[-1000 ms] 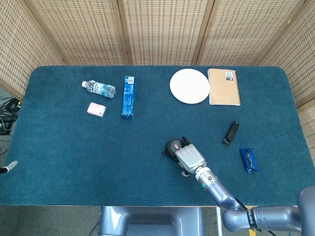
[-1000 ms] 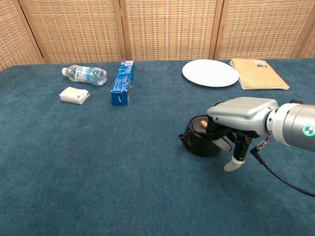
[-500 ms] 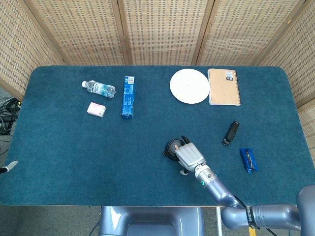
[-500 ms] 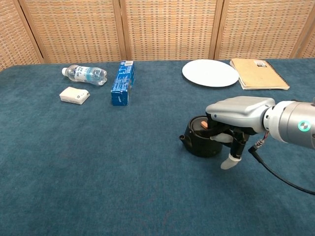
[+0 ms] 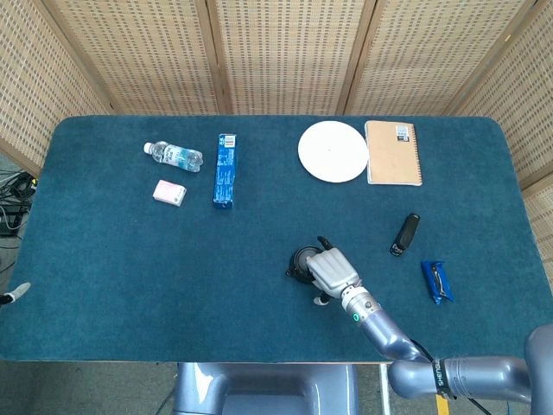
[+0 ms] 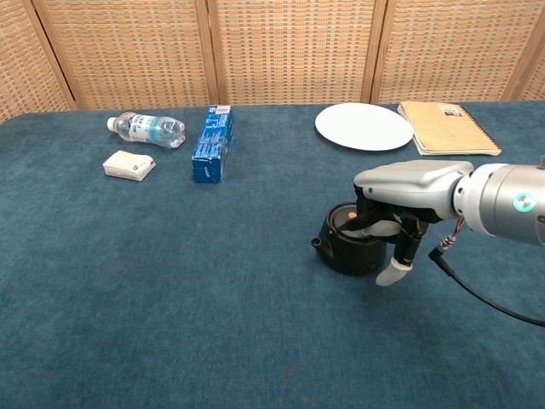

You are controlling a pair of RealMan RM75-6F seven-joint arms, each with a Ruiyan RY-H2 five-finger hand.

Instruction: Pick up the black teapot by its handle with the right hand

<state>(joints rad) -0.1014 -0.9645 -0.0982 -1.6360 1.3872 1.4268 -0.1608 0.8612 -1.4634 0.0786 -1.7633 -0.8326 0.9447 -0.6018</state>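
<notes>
The black teapot (image 5: 301,260) (image 6: 341,250), with an orange knob on its lid, stands on the blue cloth near the table's front edge. My right hand (image 5: 332,271) (image 6: 407,194) lies over its right side. The fingers (image 6: 377,228) curl down around the handle side, and the thumb tip hangs just right of the pot. The palm hides the handle itself. The pot's base still looks to be on the cloth. Of my left hand, only a pale tip (image 5: 15,291) shows at the far left edge of the head view, off the table.
At the back are a water bottle (image 5: 174,156), a white packet (image 5: 169,193), a blue box (image 5: 225,169), a white plate (image 5: 333,151) and a brown notebook (image 5: 393,152). To the hand's right lie a black device (image 5: 404,233) and a blue wrapper (image 5: 436,281).
My right hand has shifted a little left over the teapot, and its fingers have curled tighter around the handle side. The teapot has barely moved.
</notes>
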